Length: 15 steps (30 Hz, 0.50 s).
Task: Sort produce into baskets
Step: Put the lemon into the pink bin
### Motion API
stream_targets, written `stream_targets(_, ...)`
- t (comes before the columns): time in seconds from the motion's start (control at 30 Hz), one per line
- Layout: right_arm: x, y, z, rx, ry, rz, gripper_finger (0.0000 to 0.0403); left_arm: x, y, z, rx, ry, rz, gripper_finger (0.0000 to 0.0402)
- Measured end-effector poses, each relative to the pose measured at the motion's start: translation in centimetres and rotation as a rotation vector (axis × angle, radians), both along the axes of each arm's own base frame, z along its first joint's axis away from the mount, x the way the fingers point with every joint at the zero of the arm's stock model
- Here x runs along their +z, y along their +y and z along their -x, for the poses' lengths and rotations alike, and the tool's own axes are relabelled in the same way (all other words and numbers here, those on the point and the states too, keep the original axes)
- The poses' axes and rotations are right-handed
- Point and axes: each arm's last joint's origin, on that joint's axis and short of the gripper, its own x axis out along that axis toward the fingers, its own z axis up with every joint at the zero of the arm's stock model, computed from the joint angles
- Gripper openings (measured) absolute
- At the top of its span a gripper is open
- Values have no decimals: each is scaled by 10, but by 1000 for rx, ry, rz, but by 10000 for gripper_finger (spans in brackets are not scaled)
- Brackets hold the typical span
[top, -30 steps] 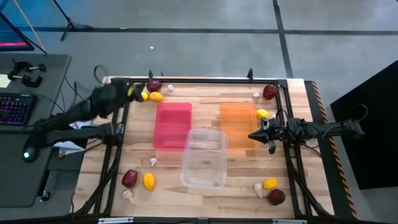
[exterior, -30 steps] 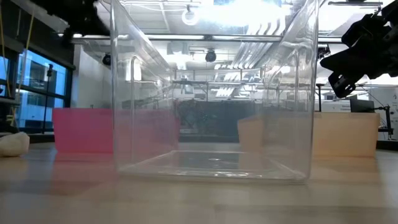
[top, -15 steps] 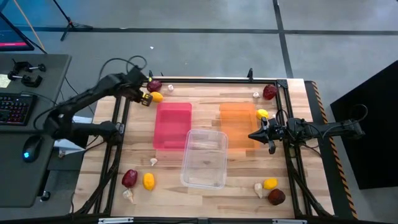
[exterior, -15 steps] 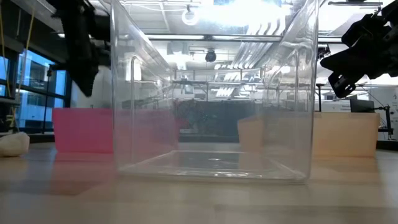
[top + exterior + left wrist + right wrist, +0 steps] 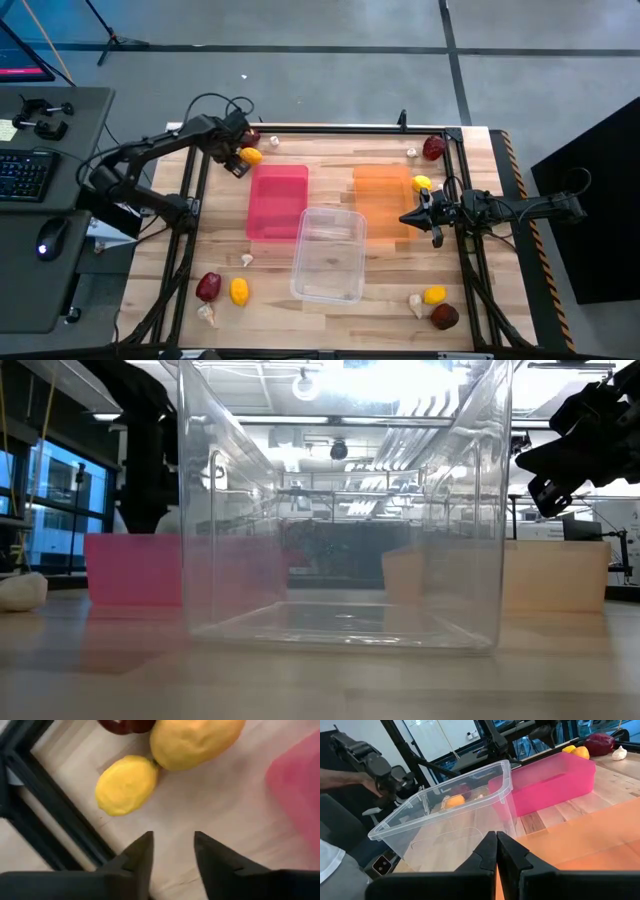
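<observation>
My left gripper [image 5: 238, 164] is open and empty at the table's far left corner, just short of two yellow lemons [image 5: 127, 785] [image 5: 195, 740] that lie on the wood. A dark red beet [image 5: 248, 137] and a garlic bulb [image 5: 274, 142] lie close by. The pink bin [image 5: 278, 200], the orange bin [image 5: 385, 195] and the clear bin [image 5: 328, 255] stand mid-table. My right gripper [image 5: 405, 217] is shut and empty above the orange bin's right side.
A lemon [image 5: 422, 183], a beet [image 5: 433, 148] and a garlic bulb [image 5: 411, 152] lie at the far right. A beet [image 5: 208, 287], a lemon [image 5: 239, 291] and garlic [image 5: 247, 259] lie near left. A lemon [image 5: 434, 295], garlic [image 5: 416, 303] and a beet [image 5: 444, 317] lie near right.
My left arm has come down over the far left corner, toward the two lemons, and now shows behind the pink bin in the low view. My right arm and the produce have kept still.
</observation>
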Motion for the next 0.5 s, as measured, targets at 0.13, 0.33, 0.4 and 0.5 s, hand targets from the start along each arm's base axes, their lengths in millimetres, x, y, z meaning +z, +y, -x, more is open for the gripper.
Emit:
stream_targets(0.13,0,0,0,0,1,0,0,-8,5,-1,-46,98,-16,206)
stream_targets(0.33,0,0,0,0,0,0,0,-26,12,-7,-96,174,30,268)
stream_targets(0.4,0,0,0,0,0,0,0,-32,14,-9,-113,195,33,279)
stream_targets(0.5,0,0,0,0,1,0,0,-38,20,-11,-133,245,-14,288)
